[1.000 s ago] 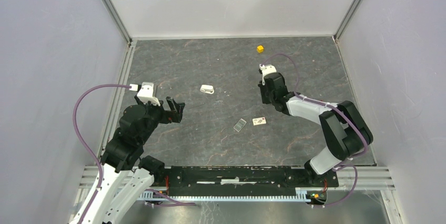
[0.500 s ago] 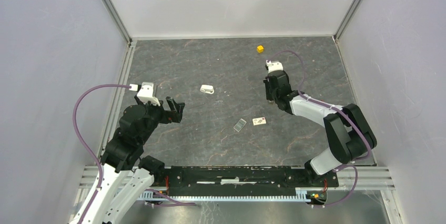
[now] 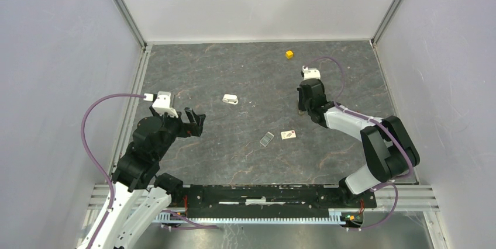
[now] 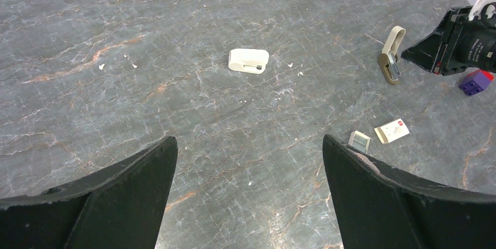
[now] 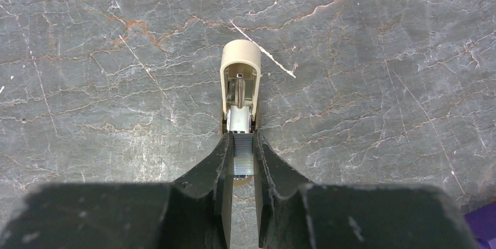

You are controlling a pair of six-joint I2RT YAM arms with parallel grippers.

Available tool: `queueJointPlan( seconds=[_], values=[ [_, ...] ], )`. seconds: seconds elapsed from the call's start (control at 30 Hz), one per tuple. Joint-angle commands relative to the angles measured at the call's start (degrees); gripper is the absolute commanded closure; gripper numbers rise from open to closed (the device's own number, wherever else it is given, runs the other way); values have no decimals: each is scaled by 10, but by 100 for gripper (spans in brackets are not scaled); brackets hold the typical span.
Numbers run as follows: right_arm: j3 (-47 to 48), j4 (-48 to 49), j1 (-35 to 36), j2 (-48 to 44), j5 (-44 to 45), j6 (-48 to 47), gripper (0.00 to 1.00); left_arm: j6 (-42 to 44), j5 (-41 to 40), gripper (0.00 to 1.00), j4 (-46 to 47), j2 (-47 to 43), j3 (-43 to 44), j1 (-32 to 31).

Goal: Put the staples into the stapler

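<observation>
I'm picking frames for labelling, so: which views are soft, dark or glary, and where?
Top external: even diffuse light, no glare, but the card is tiny. Left wrist: table sharp; the left gripper is near-black, its detail lost. Right wrist: stapler and staple strip crisp; the right gripper blurs into black toward the bottom edge.

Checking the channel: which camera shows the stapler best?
Right wrist: the stapler lies open, metal channel facing the camera. Left wrist shows it small and far; in the top view the right gripper mostly hides it.
</observation>
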Motion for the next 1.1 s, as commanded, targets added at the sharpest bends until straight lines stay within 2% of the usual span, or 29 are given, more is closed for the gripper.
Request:
queueJointPlan(
  seconds=[0.0,1.07],
  values=[
    [-5,32,-2,-6,2,21,80,23,-4,0,15,0,5,-2],
    [-26,61,-3,0,3,54,79,22,0,0,13,-13,4,-2]
  ],
)
